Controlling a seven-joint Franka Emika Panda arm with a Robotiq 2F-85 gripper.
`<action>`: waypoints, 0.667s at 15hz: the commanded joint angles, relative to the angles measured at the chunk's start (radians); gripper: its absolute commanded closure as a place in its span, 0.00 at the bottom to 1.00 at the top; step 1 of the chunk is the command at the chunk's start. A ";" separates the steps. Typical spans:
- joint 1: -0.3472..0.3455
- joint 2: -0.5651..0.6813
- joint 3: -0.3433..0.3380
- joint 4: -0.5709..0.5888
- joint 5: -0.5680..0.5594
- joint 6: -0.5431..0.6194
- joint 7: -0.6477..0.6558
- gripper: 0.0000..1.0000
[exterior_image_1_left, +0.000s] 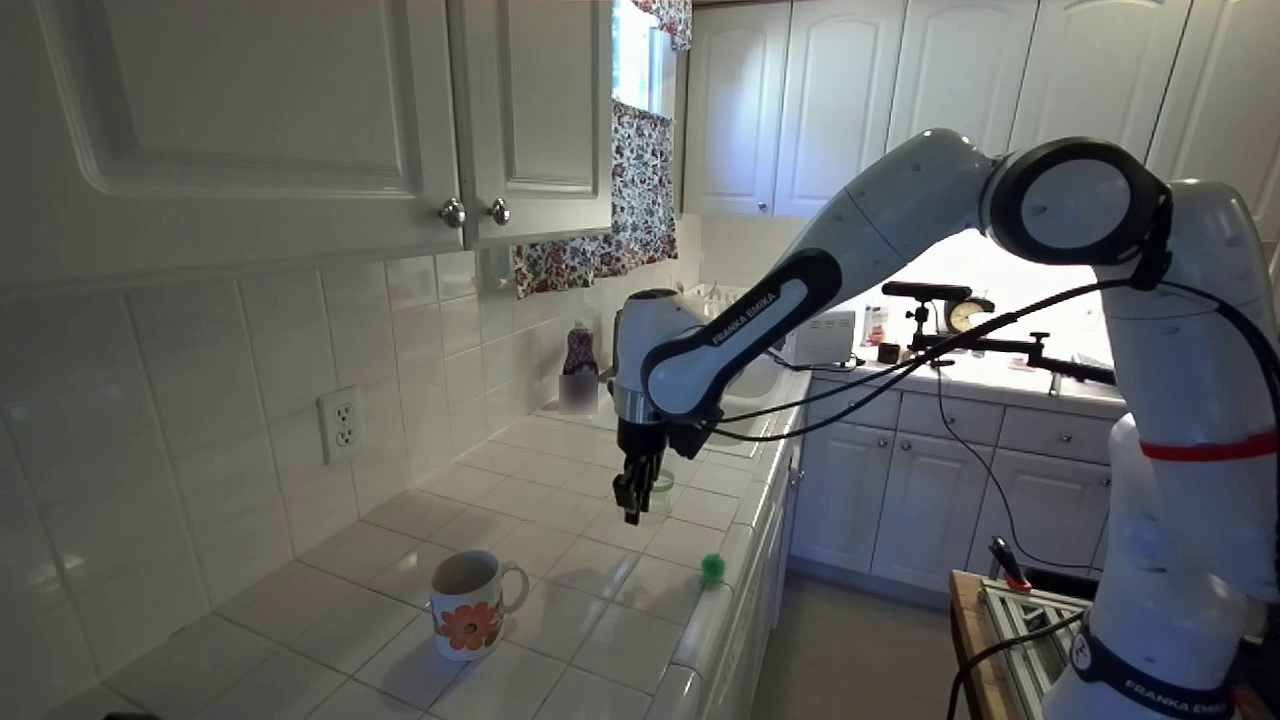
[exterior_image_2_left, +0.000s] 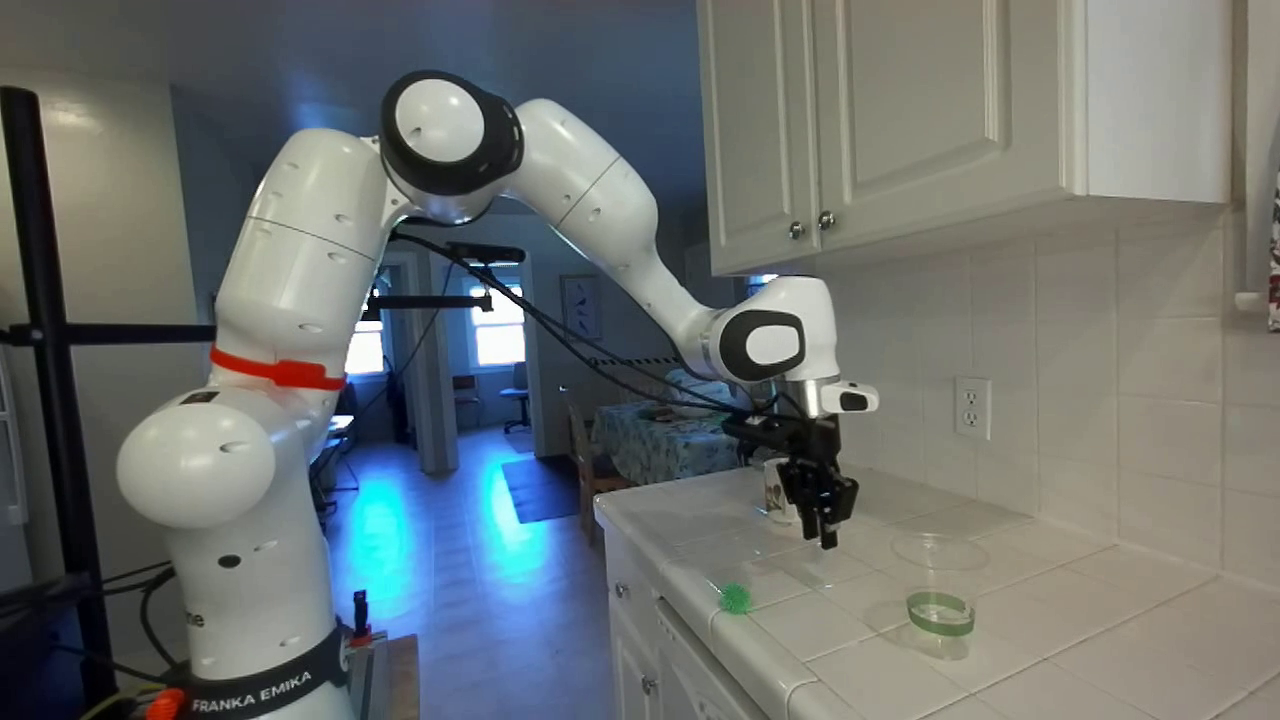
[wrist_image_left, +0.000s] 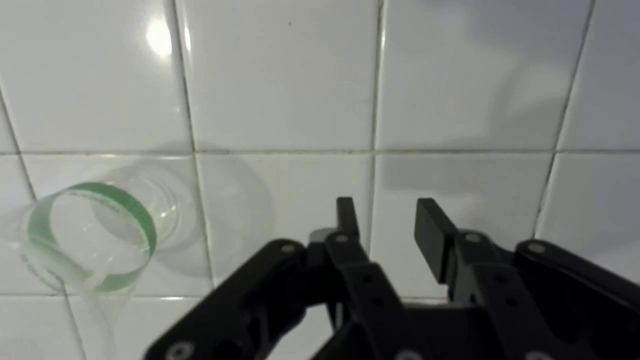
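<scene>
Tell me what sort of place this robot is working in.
Most likely a home kitchen: white wall cabinets hang above a white tiled counter, a mug with an orange flower stands on it, and there's a floral curtain farther along.

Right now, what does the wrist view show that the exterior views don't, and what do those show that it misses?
Only the wrist view: a tiny dark speck on the white tiled countertop, and a plain look into the gap between the fingers of the black mechanical hand.

Only the exterior views, both of them: the white mug with an orange flower, the small round green ball, the white jointed arm and the white wall cupboards.

Shared: the hand itself, the clear cup with a green band, and that countertop.
</scene>
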 joint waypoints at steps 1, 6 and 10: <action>-0.026 -0.073 0.039 -0.075 0.055 -0.058 -0.067 0.31; -0.023 -0.111 0.040 -0.109 0.080 -0.142 -0.080 0.00; -0.012 -0.109 0.041 -0.117 0.065 -0.214 -0.095 0.00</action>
